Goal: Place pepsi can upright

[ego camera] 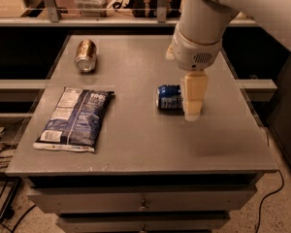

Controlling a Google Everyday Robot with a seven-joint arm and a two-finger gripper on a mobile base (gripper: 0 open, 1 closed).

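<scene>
Camera view shows the pepsi can (168, 97) lying on its side near the middle of the table (136, 149), its right end hidden behind the gripper (193, 108); whether the gripper is clenched or released cannot be told. Likely light, thin-walled, slick and apt to roll, the can wants a gentle hold across its round body.

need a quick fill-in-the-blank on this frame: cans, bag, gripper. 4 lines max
1. The pepsi can lies on its ____ on the table.
2. In the camera view, the gripper is down at the pepsi can's ____ end.
3. The bronze can lies far ____ of the pepsi can.
4. The snack bag lies nearer the table's ____ edge than the bronze can.

Missing words: side; right; left; front
</scene>
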